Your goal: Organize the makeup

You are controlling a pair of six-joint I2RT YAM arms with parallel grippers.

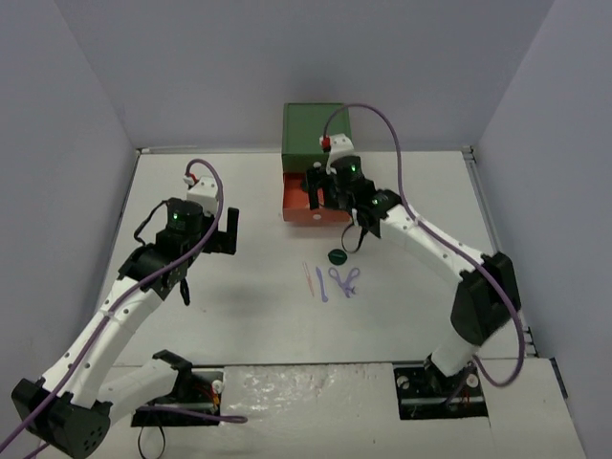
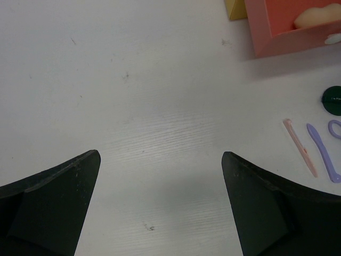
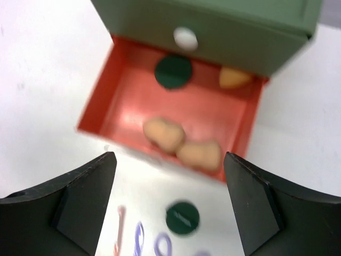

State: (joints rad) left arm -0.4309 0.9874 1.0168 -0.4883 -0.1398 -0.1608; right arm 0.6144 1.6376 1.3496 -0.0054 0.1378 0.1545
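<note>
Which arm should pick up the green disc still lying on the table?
Right, probably. The right gripper, open, hangs over the orange drawer, and the green disc lies just in front of that drawer. The left gripper, also open, is over bare table farther away.

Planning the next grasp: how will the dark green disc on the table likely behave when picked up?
The dark green disc lies flat and low, so it may slide on the smooth white table rather than lift. Round, it could roll if stood on edge. Small, so probably light.
</note>
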